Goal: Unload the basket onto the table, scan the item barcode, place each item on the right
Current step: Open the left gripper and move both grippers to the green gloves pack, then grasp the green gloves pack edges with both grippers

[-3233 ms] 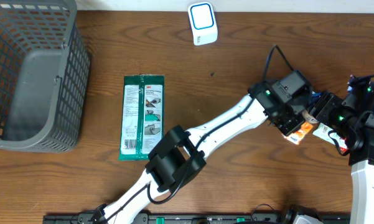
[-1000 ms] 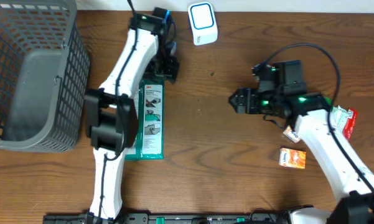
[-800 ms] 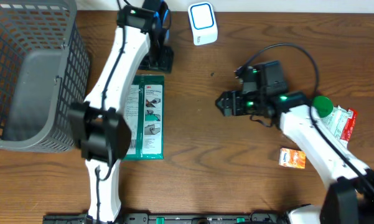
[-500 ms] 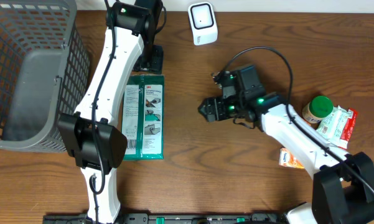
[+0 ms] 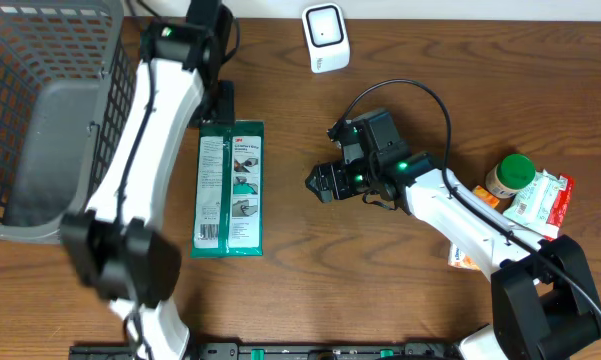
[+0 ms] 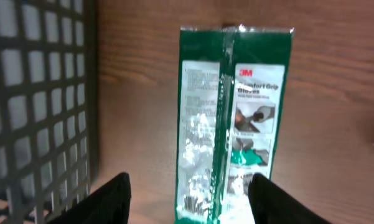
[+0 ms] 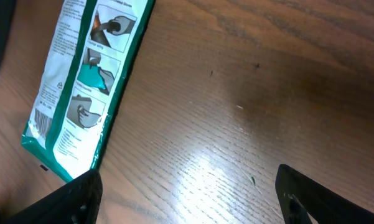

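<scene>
The item is a flat green 3M glove package [image 5: 230, 186] lying lengthwise on the wood, left of centre. The white barcode scanner [image 5: 323, 37] stands at the back edge. My left gripper [image 5: 223, 103] hovers over the package's far end and is open. In the left wrist view, the package [image 6: 236, 118] runs between the dark fingertips [image 6: 109, 200], and its barcode [image 6: 190, 202] is at the near end. My right gripper [image 5: 320, 184] hangs open over bare wood to the right of the package [image 7: 87, 81], with nothing between its fingers [image 7: 311, 198].
A grey mesh basket [image 5: 50, 120] fills the left side, close beside the left arm. At the right stand a green-lidded jar [image 5: 510, 172], a white and red packet [image 5: 546, 196] and a small orange box [image 5: 464, 257].
The left arm has swung left from beside the scanner to the package's far end, its jaws widening. The right gripper has moved left across the table toward the package.
</scene>
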Available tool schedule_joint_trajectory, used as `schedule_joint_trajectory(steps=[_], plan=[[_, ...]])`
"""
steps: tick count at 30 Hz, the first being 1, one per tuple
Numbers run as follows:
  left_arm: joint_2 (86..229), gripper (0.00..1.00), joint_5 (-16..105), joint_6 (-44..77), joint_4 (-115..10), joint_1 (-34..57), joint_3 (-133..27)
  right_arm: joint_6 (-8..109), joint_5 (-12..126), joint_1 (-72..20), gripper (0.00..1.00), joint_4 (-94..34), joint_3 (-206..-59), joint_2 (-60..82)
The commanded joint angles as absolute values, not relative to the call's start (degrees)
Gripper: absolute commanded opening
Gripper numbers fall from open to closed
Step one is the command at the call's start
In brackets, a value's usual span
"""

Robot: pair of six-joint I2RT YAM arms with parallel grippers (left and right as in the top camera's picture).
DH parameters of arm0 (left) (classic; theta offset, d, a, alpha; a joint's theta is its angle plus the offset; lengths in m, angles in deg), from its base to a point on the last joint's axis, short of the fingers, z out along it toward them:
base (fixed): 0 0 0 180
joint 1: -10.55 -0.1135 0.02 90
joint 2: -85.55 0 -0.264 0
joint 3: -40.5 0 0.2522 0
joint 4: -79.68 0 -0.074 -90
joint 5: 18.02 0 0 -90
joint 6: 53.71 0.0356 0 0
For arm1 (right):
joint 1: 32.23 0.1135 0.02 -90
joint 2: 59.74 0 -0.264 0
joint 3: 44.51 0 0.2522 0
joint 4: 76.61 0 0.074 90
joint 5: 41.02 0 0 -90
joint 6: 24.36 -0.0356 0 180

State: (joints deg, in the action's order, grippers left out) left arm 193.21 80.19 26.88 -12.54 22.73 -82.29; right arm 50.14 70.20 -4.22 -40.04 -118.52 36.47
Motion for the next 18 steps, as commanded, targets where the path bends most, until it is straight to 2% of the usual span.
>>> schedule_joint_trajectory(steps=[1,6,7,8,12,15,18], plan=[[185.3,0.62,81.7,25.3,-17.1,22.2,-73.8,49.8,70.0,-3.7,0.85,-40.3,-118.5,36.8],[177.4,0.66,80.8,22.8,-27.9,18.6,-57.7,49.7,70.1,-3.6,0.86,-40.5,-118.5,36.8],[177.0,0.65,79.5,22.8,-30.2,17.5,-54.7,49.2,70.1,-3.6,0.91,-40.6,-118.5,36.8],[177.0,0.64,78.3,22.9,-31.8,16.8,-52.7,48.8,70.1,-3.6,0.94,-40.7,-118.5,36.9],[178.3,0.58,72.8,24.4,-38.7,14.2,-45.5,48.3,70.7,-3.6,0.95,-40.8,-118.5,36.9],[179.2,0.55,72.8,25.5,-41.8,13.7,-43.6,48.3,70.7,-3.6,0.95,-40.8,-118.5,37.0],[179.9,0.48,75.4,26.1,-44.0,13.7,-43.1,48.3,70.6,-3.6,0.95,-40.9,-118.5,37.0]])
